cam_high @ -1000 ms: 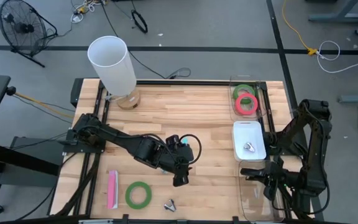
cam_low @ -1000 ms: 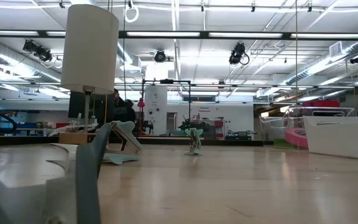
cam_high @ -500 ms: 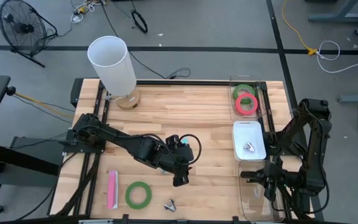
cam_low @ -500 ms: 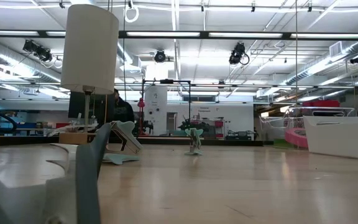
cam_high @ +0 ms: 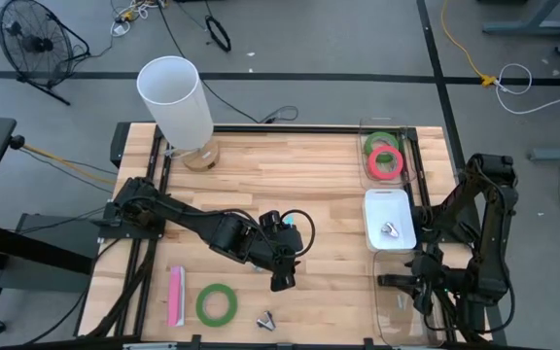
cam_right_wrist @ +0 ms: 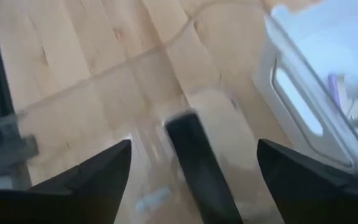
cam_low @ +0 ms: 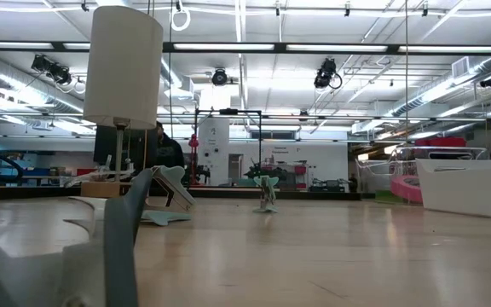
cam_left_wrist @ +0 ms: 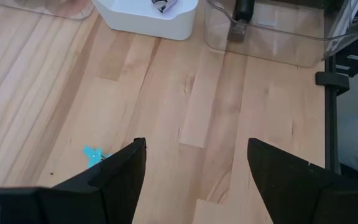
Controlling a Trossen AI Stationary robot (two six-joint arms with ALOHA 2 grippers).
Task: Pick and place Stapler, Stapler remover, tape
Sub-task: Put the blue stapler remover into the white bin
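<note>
Left gripper hangs mid-surface, jaws apart and empty; right gripper, jaws apart, releases the dark stapler into the clear bin.

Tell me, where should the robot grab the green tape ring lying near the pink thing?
Probably straight down from above: the green tape ring lies flat with its centre open, so one finger could go inside the hole and one outside, pinching the band. The open left gripper is nearest.
</note>
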